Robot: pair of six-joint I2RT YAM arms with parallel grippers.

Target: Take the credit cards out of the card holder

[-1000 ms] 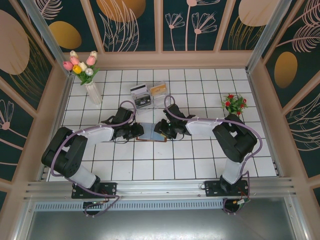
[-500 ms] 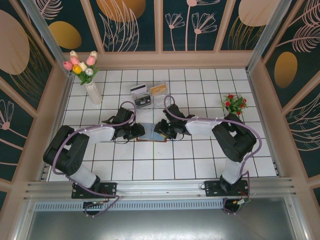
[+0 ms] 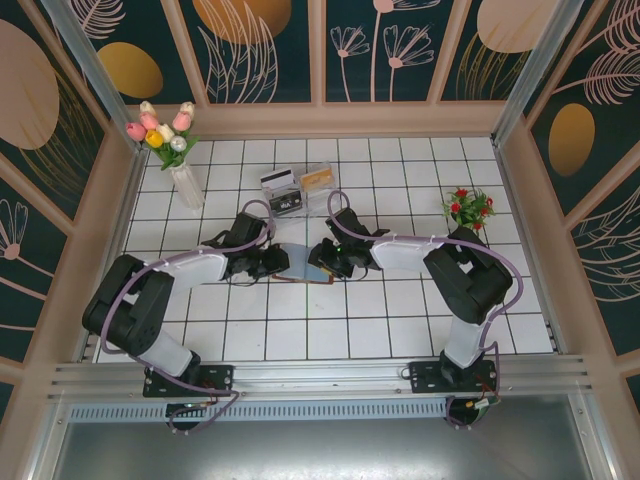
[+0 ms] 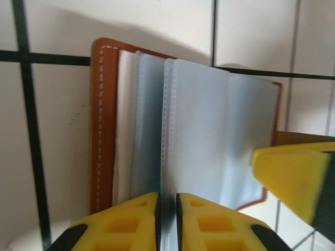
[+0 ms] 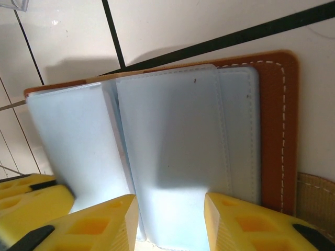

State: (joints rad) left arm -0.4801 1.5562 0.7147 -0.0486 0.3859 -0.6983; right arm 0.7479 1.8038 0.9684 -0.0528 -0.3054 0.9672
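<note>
The card holder (image 3: 300,266) lies open on the white tiles, brown rim around blue-grey sleeves (image 4: 209,130). My left gripper (image 4: 167,214) is at its left edge, jaws pinched on one thin upright sleeve leaf. From the other side, my right gripper (image 5: 170,219) stands open, its fingers straddling the blue-grey inside (image 5: 172,146) of the card holder. In the top view the left gripper (image 3: 276,262) and right gripper (image 3: 322,260) face each other across the holder. Three credit cards (image 3: 287,203) lie in and by the clear tray behind. Whether the sleeves hold cards I cannot tell.
The clear two-compartment tray (image 3: 300,186) sits just behind the holder. A vase of tulips (image 3: 186,186) stands at the back left and a small pot of red flowers (image 3: 468,208) at the right. Patterned walls close in the tiled floor.
The left arm's wrist has shifted slightly at the holder's left edge. The right arm and the holder have stayed in place.
</note>
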